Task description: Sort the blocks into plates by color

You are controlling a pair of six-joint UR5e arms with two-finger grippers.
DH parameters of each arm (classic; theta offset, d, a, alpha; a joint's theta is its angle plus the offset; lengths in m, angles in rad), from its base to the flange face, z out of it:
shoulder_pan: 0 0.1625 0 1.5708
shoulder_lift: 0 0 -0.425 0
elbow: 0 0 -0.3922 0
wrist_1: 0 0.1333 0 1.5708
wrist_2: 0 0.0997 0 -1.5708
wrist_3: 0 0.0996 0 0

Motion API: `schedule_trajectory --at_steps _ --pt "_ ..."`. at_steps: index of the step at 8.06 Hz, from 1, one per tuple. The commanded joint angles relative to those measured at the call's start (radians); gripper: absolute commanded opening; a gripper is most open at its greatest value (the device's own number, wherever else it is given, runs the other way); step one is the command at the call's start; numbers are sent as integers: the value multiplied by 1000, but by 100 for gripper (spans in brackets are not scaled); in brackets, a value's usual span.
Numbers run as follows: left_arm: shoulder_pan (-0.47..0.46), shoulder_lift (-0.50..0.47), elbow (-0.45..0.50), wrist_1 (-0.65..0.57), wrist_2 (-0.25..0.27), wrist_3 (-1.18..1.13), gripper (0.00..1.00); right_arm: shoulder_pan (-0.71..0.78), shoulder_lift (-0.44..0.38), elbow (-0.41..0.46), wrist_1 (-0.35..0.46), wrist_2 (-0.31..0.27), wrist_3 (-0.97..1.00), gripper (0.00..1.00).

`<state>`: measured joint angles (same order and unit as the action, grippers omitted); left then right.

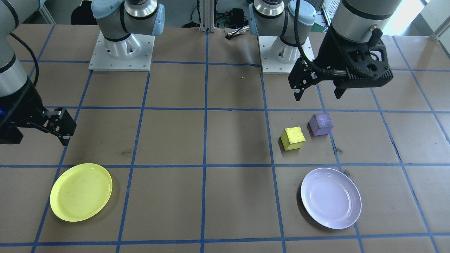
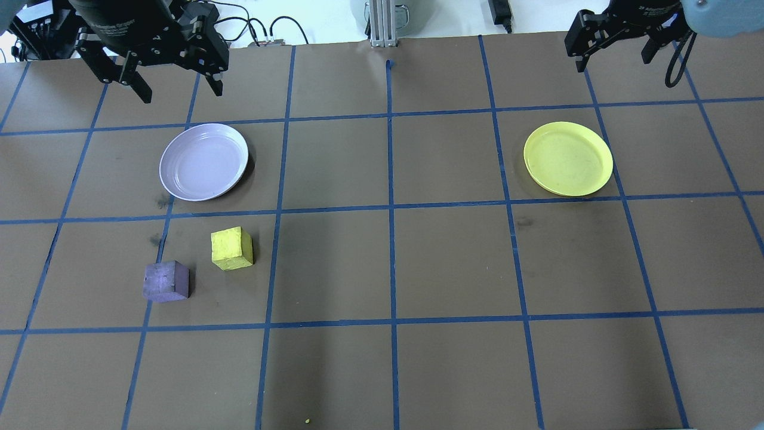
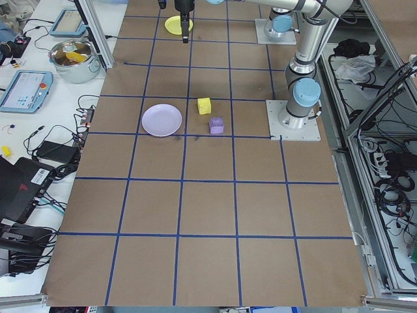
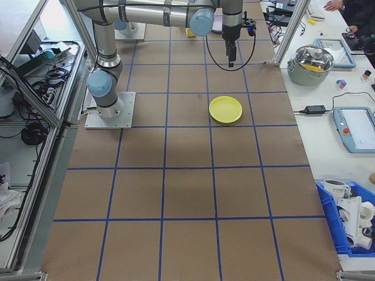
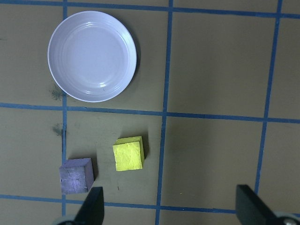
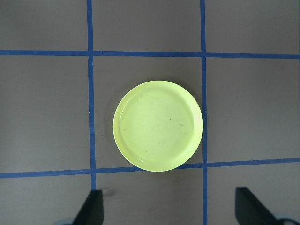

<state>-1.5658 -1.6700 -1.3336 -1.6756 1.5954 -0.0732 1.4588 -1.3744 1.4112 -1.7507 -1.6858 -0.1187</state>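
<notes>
— Judging by the worn, matte faces, did the blocks look easy to take?

— Yes; the yellow block [image 2: 231, 248] and purple block [image 2: 166, 281] seemed light, stiff and grippy, best pinched across two flat opposite sides. Both sat on the bench [image 2: 382, 269], just apart, near the lavender plate [image 2: 203, 162]; the yellow plate [image 2: 568, 159] lay well apart.

— And the grippers?

— The left gripper [image 2: 176, 88] hung spread and empty beyond the lavender plate; the right gripper [image 6: 169, 208] was likewise spread, holding nothing

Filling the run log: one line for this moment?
left tool open | right tool open | yellow block, purple block on table | plates empty
</notes>
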Motion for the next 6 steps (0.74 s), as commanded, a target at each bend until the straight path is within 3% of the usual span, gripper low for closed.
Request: schedule_trajectory --at_steps 1,3,6 --pt "73 6 -41 -9 29 10 100 0 1 0 -1 0 1 100" --pt "107 39 -152 -3 51 41 100 0 1 0 -1 0 -1 100" --pt "257 70 -262 28 46 184 100 0 5 0 -3 0 -3 100"
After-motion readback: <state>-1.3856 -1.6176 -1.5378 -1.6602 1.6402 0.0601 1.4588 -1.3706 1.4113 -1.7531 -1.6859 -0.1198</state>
